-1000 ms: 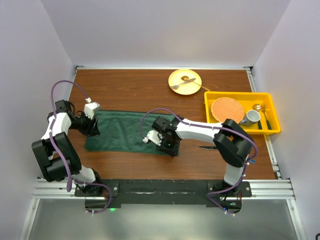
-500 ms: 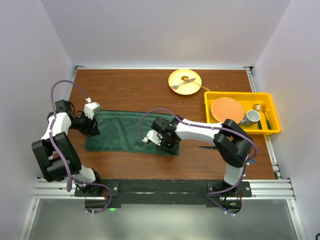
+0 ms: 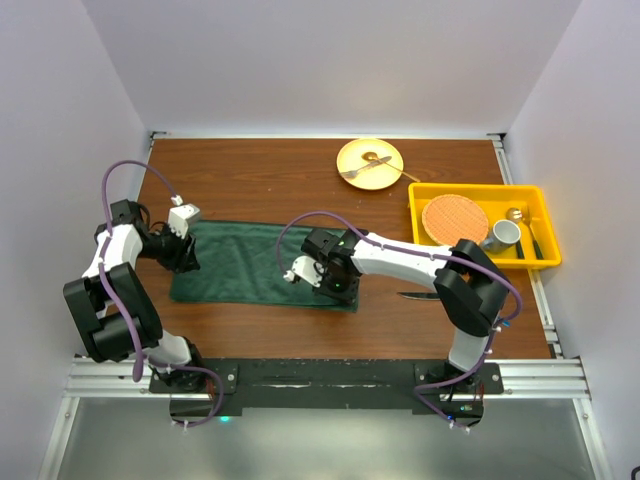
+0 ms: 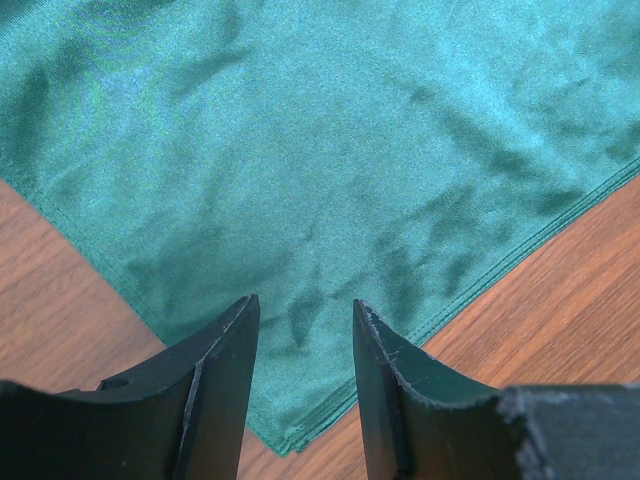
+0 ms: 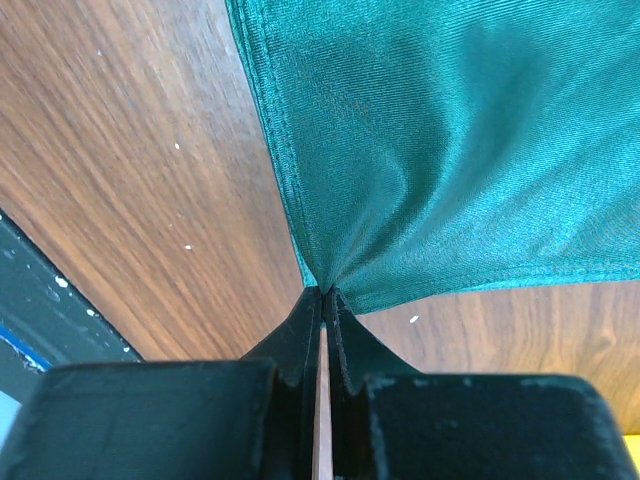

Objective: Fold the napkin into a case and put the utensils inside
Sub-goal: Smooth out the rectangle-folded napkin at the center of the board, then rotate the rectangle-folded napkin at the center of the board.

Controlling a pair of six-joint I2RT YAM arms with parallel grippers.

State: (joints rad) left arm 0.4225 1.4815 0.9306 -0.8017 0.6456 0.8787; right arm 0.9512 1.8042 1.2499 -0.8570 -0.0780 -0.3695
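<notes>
Folding is partway — the napkin (image 3: 262, 264) lies as a long band, right gripper (image 5: 322, 295) clamped tight on its corner, left gripper (image 4: 303, 340) parted and empty — knife (image 3: 410, 295) not yet inside

Off-task items, overhead view: upper-right quarter of frame.

Brown wooden table (image 3: 250, 180), white walls (image 3: 320, 60) on three sides. Round yellow plate (image 3: 352, 152) at upper centre, near the far table edge; bare-metal fork (image 3: 355, 172) lies across its lower left, spoon (image 3: 378, 158) near its middle, handle running off the plate's right rim. Yellow rectangular bin (image 3: 470, 188) at right edge of frame, just right of and below the plate, apart from it. Inside the bin: orange round disc (image 3: 455, 220) in left half; grey cup (image 3: 503, 236) upright to its right; gold-coloured spoon (image 3: 515, 214) beside the cup; a dark slim item along the right wall, too small to identify.
</notes>
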